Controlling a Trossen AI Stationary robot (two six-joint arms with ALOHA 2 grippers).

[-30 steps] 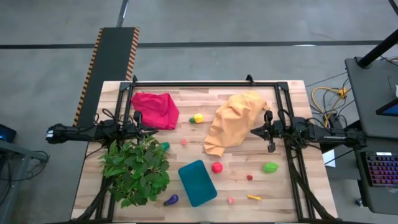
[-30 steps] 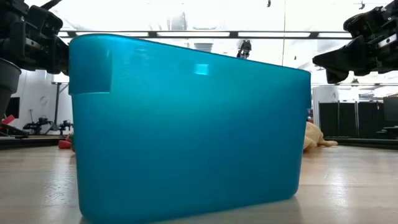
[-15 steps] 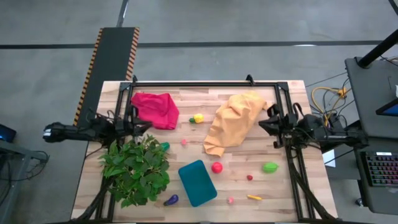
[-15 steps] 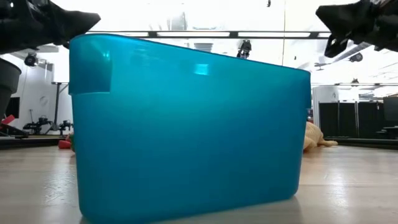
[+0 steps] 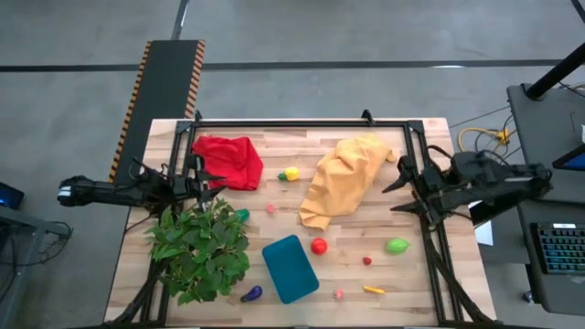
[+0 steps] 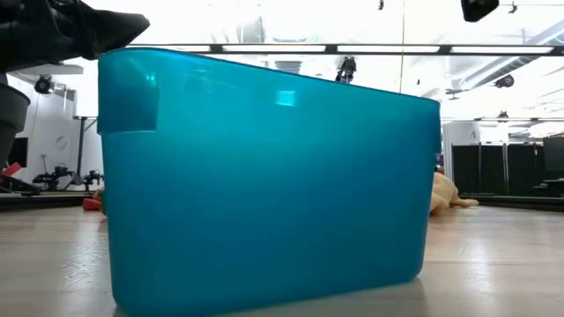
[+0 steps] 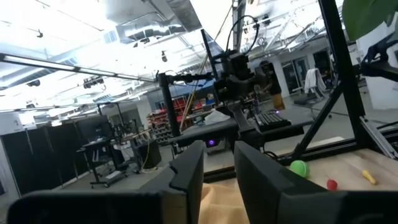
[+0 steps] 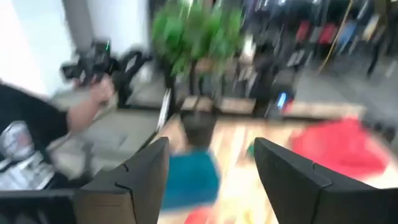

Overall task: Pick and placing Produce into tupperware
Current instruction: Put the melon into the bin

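Early in the picking step, by the look of it: nothing gripped, no produce visible inside the deep teal-blue rectangular plastic container [image 5: 291,268].

Just beside the container's near left corner, a small purple toy eggplant [image 5: 251,294]. Near its near right corner, a tiny pink toy fruit [image 5: 339,294], and further right a thin yellow toy vegetable [image 5: 373,290].

Just off the container's far right corner, a round red toy fruit [image 5: 319,246]; right of that, a small red piece [image 5: 366,260] and a green toy fruit [image 5: 397,246].

Left of the container, touching or nearly so, a big leafy green plant [image 5: 201,247].

Well beyond the container to the left, the left gripper [image 5: 218,183], fingers a little apart and empty. Well beyond it to the right, the right gripper [image 5: 393,198], fingers spread wide, empty, raised above the table.

Next, probably: lower the right gripper over the green toy fruit, straddle it, close, then carry it over the container's rim.
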